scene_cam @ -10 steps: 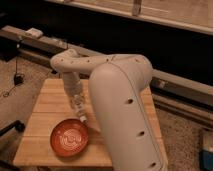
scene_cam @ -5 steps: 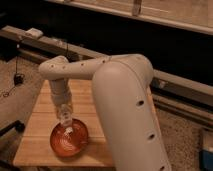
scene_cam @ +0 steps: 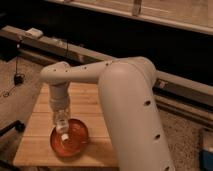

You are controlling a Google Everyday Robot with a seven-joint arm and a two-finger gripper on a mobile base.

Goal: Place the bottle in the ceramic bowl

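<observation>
Camera view puts the bottle right over the ceramic bowl — a tiny pale thing, likely light, stiff and slick, best pinched across its middle. Gripper hangs above the bowl's left half, jaws opening to release the bottle. Bowl sits near the front of the wooden table — arm looms right.
</observation>
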